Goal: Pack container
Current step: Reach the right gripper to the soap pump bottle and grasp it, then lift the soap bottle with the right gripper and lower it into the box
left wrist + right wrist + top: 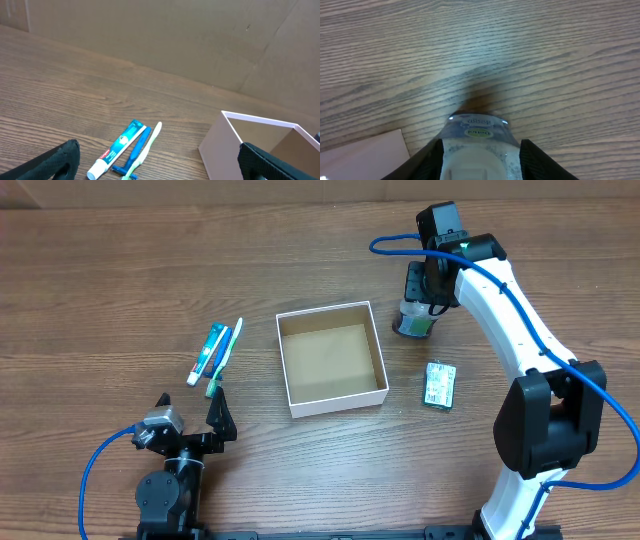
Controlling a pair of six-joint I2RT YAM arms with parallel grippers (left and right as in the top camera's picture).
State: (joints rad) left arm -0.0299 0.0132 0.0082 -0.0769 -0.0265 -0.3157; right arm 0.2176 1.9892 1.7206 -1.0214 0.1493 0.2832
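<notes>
At the near left, the left gripper point(192, 415) rests with its fingers spread wide, holding nothing. Just beyond it lie a toothpaste tube point(207, 352) and a toothbrush point(226, 352), side by side. The container point(338, 399) sits open in the middle of the table point(100, 280). Beside its far right corner, the right gripper point(416, 298) is about to pinch a small clear bottle point(412, 326). A green packet point(439, 384) lies nearer, right of the container.

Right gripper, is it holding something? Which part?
Not yet, the right gripper is about to pinch the bottle, its fingers at the two sides up near the white cap. The left gripper is open and holds nothing.
</notes>
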